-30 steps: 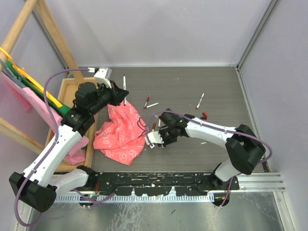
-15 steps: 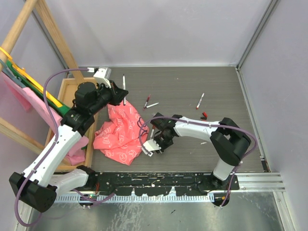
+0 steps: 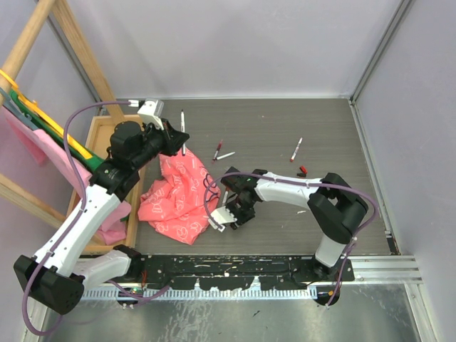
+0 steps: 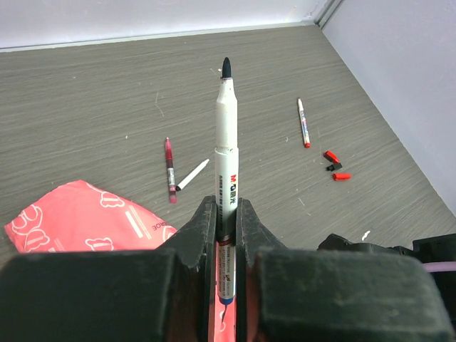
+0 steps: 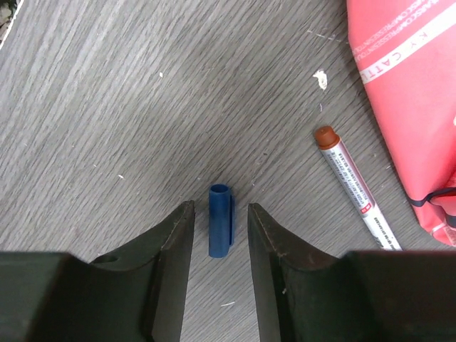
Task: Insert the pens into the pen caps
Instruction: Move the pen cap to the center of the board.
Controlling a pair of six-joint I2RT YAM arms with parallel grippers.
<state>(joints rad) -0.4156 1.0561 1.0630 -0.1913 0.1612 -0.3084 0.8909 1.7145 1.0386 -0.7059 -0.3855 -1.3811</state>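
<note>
**Left wrist view.** My left gripper point(image 4: 226, 214) is clenched on the held pen point(image 4: 226, 135). The pen stands upright between the jaws, its dark tip bare and pointing away from me.

**Right wrist view.** My right gripper point(image 5: 220, 207) is released. Its jaws stand apart on either side of the blue cap point(image 5: 220, 229), which lies flat on the table point(image 5: 107, 92) with its open end away from me. A narrow gap shows on each side, so nothing is grasped. Near it lies a brown-ended pen point(image 5: 354, 191), capped, beside the pink cloth point(image 5: 410, 64).

**Farther out, from the left wrist.** On the table lie a red pen point(image 4: 169, 169), a white pen point(image 4: 194, 174) just beside it, a third pen point(image 4: 303, 122), and two red caps point(image 4: 332, 155) with a dark one between them.

**Progress, as I judge it: early.** One pen is in hand and one cap is bracketed, and the brown-ended pen wears a cap. Whether the red pen is capped I cannot tell. Picking up the cap, joining it to the pen, and the other uncapped pens remain.
</note>
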